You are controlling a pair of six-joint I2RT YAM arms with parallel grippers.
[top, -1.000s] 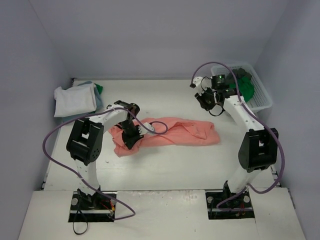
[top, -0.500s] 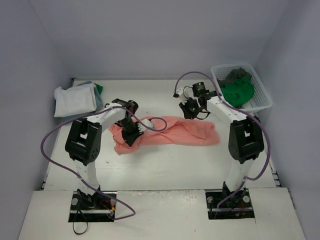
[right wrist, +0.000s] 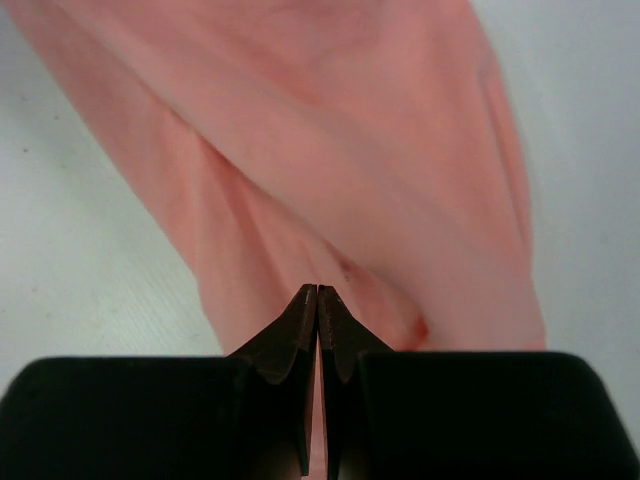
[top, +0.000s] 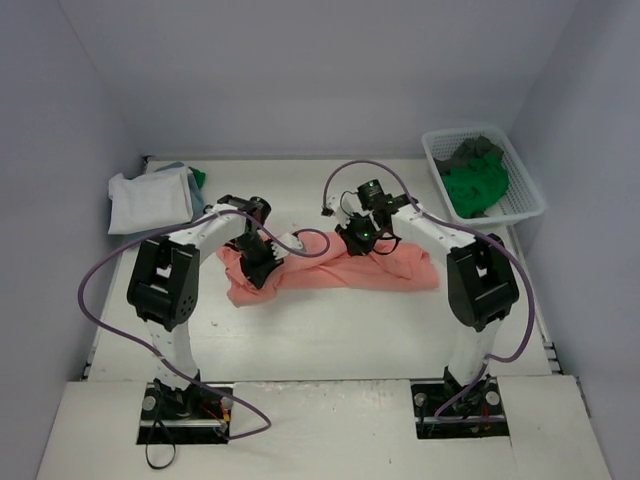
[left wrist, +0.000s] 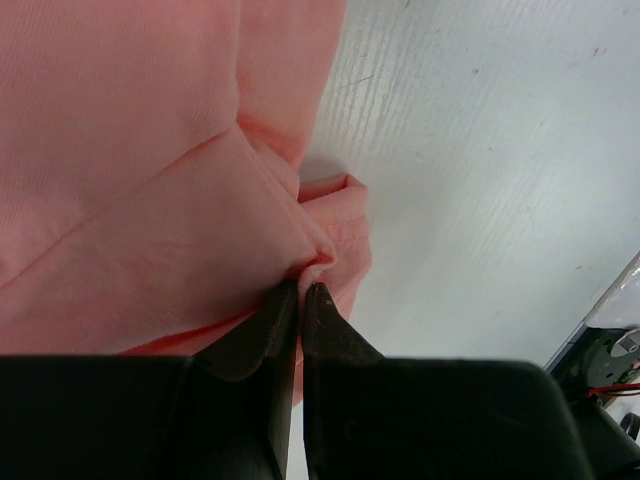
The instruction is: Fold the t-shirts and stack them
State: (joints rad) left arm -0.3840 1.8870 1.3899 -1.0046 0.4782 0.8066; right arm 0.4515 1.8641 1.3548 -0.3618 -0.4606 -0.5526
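Left tool [left wrist: 301,289] pinching soft salmon t-shirt [left wrist: 130,150] fold, right tool [right wrist: 317,291] closed over its wrinkled cloth

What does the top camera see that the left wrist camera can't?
Only the top camera shows the white basket holding a green t-shirt, the folded pile at the far left, and the right hand at the pink t-shirt. Only the left wrist camera shows, close up, the left hand pinched shut on a fold at that shirt's edge. Both show the pink t-shirt, the left hand and the white table.
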